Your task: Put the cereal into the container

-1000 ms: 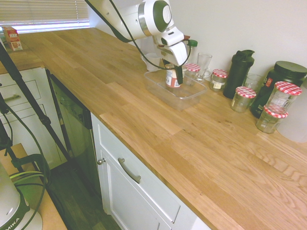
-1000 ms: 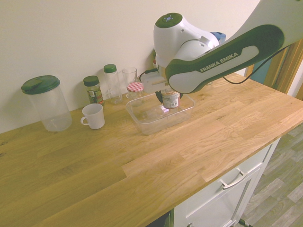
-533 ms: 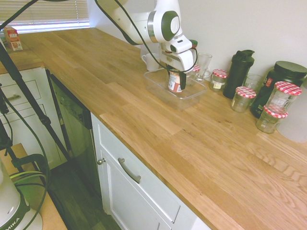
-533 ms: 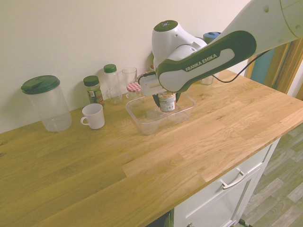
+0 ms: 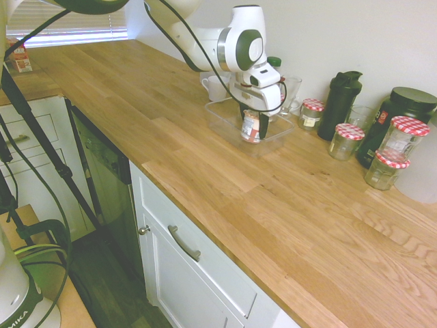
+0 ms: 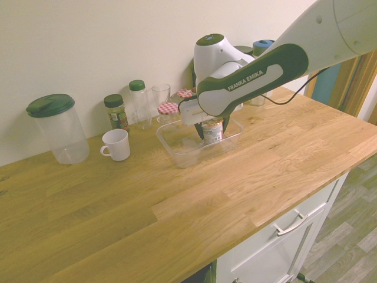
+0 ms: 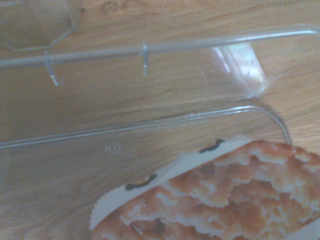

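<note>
Now the jaws (image 5: pixel 253 127) grip the cereal (image 5: pixel 250 128) upright inside the container (image 5: pixel 225 118) on the table (image 5: pixel 273 198).

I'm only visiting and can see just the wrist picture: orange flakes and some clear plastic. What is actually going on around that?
Observer: The flakes are printed on the lid of a small cereal cup. The tool grips the cup from both sides.
Operator: And the plastic?
Observer: That is a shallow clear container. The cup hangs low inside its walls.
Operator: Is anything else close by?
Observer: A jar with a red-checked lid stands just behind the container, by the wall.
</note>
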Tool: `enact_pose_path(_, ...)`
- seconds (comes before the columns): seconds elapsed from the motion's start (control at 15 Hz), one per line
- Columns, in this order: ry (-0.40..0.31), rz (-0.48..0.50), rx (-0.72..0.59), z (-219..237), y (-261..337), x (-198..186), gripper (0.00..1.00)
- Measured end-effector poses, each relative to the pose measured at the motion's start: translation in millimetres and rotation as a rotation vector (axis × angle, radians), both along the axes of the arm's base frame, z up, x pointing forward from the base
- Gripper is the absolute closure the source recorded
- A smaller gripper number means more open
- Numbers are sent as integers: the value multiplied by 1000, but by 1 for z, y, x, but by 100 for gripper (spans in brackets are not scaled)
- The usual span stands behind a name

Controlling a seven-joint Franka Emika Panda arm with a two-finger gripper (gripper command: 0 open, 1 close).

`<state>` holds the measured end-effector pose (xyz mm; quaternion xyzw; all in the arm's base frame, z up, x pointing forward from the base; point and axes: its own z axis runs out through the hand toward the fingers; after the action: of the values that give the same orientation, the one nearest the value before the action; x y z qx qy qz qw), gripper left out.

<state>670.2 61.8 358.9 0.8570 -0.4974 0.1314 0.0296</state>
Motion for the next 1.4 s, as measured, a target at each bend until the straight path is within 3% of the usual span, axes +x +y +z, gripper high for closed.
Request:
enact_pose_path(0.6,26,25,29,2,9,-1,0)
enact_pose_path(1.0,144,63,118,12,34,-35,0)
enact_pose_path(1.2,132,97,141,34,40,-60,0)
enact_pose_path(1.4,30,160,154,68,52,-91,0)
